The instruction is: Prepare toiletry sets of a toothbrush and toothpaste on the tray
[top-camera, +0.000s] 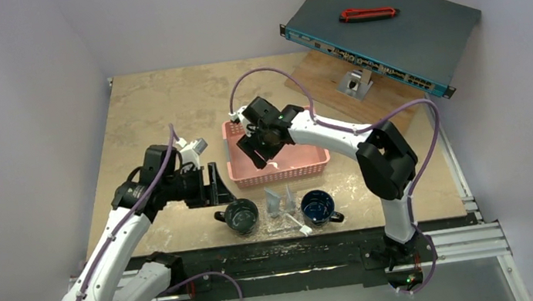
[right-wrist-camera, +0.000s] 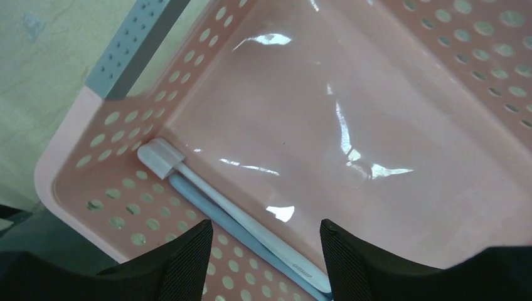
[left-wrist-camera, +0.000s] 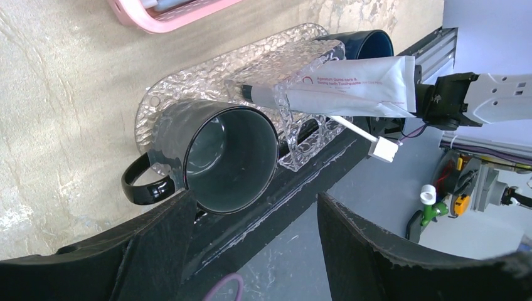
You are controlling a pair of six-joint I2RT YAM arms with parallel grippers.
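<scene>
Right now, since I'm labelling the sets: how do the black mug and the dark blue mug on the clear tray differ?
The glossy black mug is grey inside; the dark blue mug is blue inside. The black mug's handle points left, the blue mug's points right. Both stand upright at opposite ends of the clear textured plastic tray.
</scene>
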